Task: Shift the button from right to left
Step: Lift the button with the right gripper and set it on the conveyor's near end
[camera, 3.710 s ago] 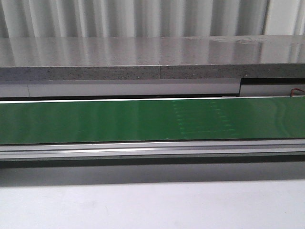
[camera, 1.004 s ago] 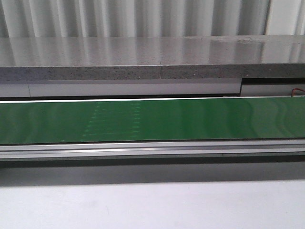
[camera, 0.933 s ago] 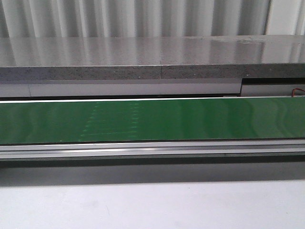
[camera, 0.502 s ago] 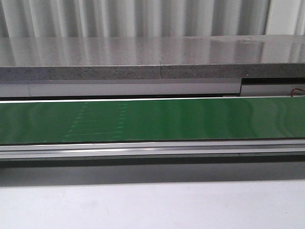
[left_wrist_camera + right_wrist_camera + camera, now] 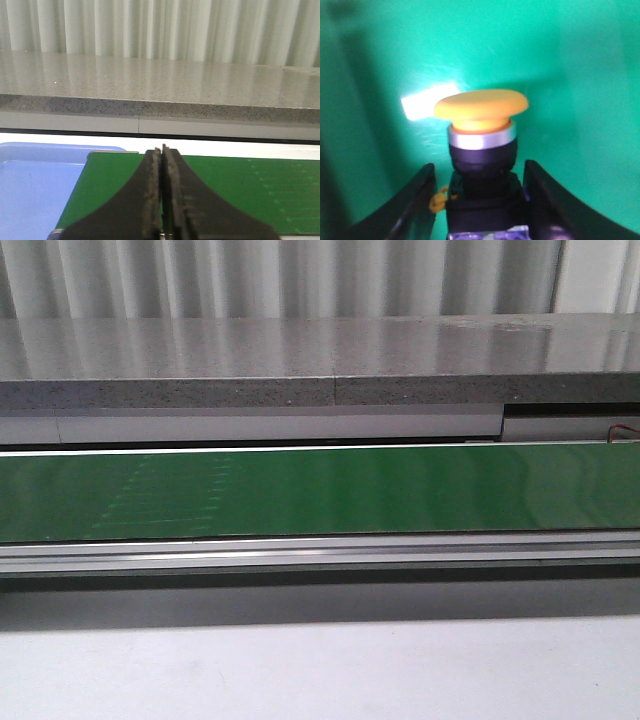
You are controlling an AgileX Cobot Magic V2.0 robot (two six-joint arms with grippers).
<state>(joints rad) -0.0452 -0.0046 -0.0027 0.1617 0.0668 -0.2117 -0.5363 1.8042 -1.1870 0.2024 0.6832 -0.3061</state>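
Note:
The button (image 5: 481, 125) shows only in the right wrist view: a yellow-orange round cap, a silver ring and a black collar, held in my right gripper. My right gripper (image 5: 479, 172) is closed on the button's black body, one finger on each side, with green showing in the gap on one side. My left gripper (image 5: 161, 150) is shut and empty, above the green belt (image 5: 225, 185) near its end. Neither gripper nor the button shows in the front view.
A long green conveyor belt (image 5: 400, 490) runs across the front view, with a metal rail along its near edge and a grey stone ledge (image 5: 300, 360) behind it. A blue tray (image 5: 35, 185) lies beside the belt's end in the left wrist view.
The faint dotted pattern on the belt has drifted to the left across the front view. Nothing else there has changed.

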